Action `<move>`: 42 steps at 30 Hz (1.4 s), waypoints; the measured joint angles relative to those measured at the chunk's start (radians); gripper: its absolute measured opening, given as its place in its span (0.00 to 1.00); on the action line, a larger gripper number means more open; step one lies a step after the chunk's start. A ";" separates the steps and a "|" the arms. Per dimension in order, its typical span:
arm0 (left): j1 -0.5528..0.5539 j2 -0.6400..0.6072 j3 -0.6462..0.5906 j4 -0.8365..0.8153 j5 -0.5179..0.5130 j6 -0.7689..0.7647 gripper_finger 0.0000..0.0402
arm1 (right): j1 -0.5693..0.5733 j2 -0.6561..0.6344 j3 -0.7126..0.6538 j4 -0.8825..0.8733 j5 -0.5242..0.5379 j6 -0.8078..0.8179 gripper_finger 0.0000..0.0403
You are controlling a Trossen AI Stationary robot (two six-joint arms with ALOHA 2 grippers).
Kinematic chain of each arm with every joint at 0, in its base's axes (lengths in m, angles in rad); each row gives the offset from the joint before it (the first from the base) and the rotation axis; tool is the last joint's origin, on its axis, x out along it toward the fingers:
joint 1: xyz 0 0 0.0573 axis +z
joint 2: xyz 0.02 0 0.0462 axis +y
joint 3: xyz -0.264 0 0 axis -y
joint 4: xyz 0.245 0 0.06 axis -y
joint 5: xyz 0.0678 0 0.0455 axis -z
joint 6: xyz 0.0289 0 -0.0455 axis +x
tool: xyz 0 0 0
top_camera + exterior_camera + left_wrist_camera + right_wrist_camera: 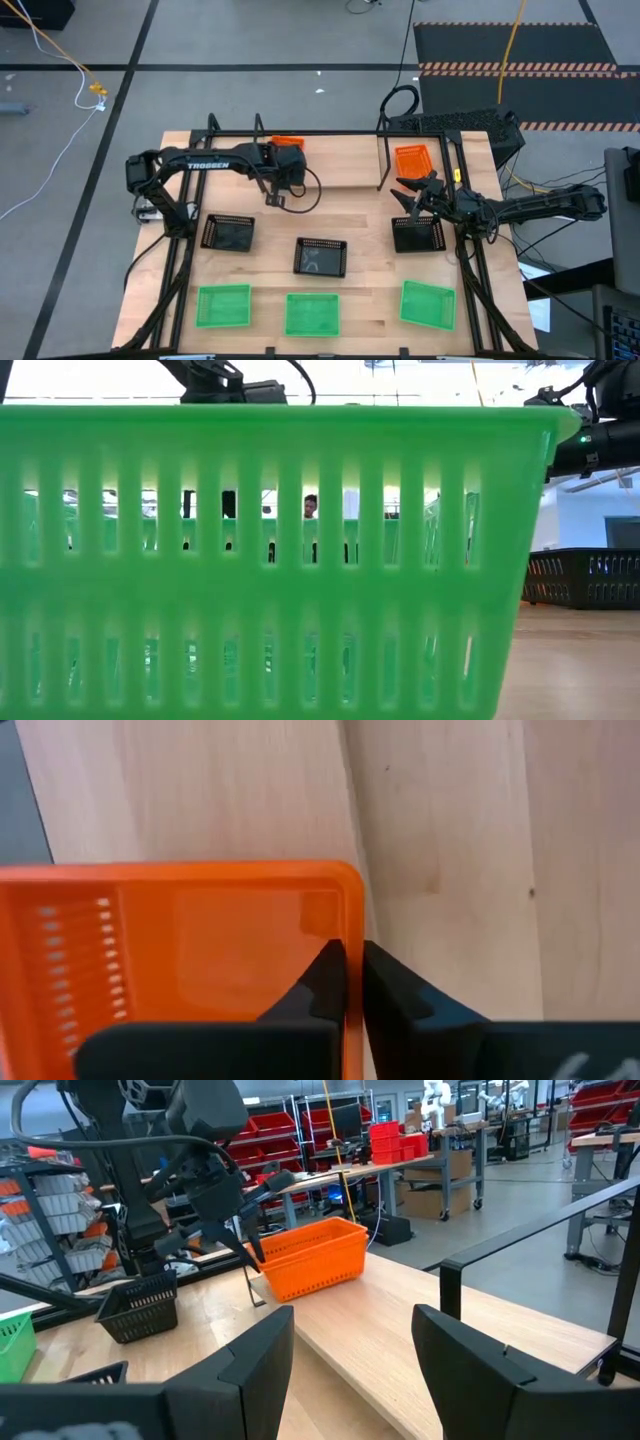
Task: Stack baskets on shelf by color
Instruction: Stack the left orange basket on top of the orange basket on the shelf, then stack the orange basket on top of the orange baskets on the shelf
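From above, you see the left gripper at the far edge of the light wooden table, its fingers closed on the rim of an orange perforated plastic basket. A second orange basket sits toward the far right, beside the thin black metal-rod shelf. The right gripper hovers between that basket and a black perforated basket, fingers spread and empty. Two more black baskets lie mid-table, and three bright green baskets line the near edge.

At table height, one green basket's slotted wall fills your picture; a black basket shows at right.

Through the left wrist camera, the two dark fingers pinch the orange basket's wall near its corner.

Through the right wrist camera, you see half-open fingers with nothing between them, and farther off the left arm gripping the orange basket above the table.
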 joint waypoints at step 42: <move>-0.029 -0.001 0.123 0.286 -0.102 -0.207 0.45 | 0.096 0.001 0.056 -0.065 0.025 -0.065 0.49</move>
